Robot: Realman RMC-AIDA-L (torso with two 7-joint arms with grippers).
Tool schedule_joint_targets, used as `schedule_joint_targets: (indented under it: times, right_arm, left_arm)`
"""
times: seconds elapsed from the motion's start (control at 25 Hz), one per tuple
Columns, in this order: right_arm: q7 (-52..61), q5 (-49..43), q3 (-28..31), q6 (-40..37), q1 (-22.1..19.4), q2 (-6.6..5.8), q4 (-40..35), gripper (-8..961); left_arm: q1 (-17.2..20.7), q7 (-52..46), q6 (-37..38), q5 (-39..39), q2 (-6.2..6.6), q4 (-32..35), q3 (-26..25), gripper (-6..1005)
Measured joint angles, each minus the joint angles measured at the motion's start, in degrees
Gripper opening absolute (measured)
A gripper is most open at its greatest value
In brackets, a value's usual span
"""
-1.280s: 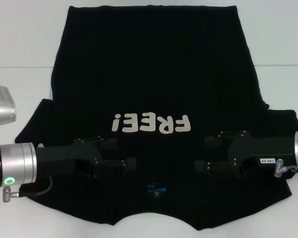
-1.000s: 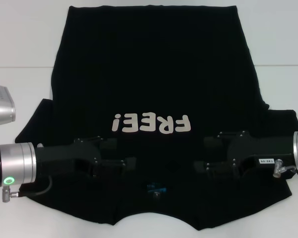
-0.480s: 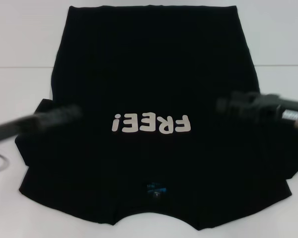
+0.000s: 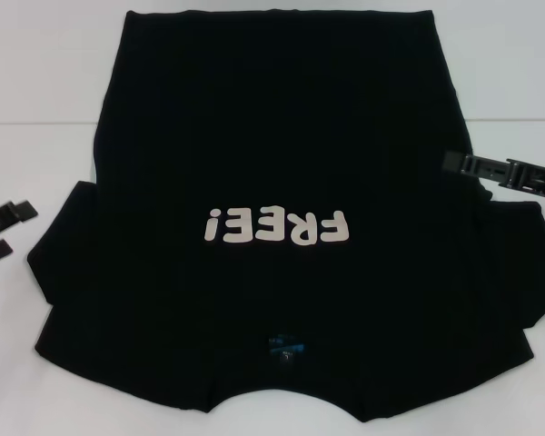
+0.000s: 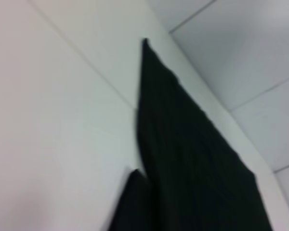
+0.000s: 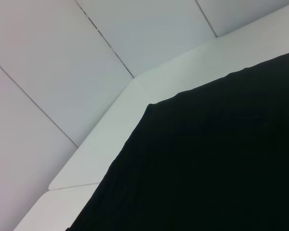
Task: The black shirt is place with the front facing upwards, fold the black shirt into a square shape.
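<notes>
- The large black short-sleeved cloth T-shirt lies flat, face up, on the white table, collar and small blue neck label at the near edge, hem at the far edge; the cream "FREE!" lettering sits across its middle.
- A second ago both arms lay over the near chest on either side of the label; now that area is bare and the cloth looks unmoved, with no new fold.
- The left gripper has pulled back to the left edge, over bare table just outside the left sleeve; its fingers are apart.
- The right gripper has swung out and farther away, hanging at the right side by the right sleeve; whether its fingers are apart or together I cannot tell.
- Judgement: folding has not begun. The arms seem to be repositioning toward the sleeves, so a first sideways fold is likely next.
</notes>
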Motion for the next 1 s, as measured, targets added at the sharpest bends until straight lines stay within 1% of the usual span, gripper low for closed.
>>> schedule_joint_targets:
  times: [0.24,0.4,1.0]
  right_arm:
    - [-0.1,-0.1,-0.4,0.3,0.5,0.16,0.1,817]
    - [-0.1,-0.1,-0.5,0.4,0.7,0.22,0.1,816]
    - [0.4,0.0,-0.6,0.4,0.8,0.31,0.1,813]
  left_arm:
    - [-0.2,0.8,-4.3,0.9,-0.17,-3.8,0.1,947]
    - [0.1,0.8,-4.7,1.1,-0.16,-4.5,0.1,948]
    - [-0.8,0.7,-6.0,1.6,-0.30,-6.6,0.0,947]
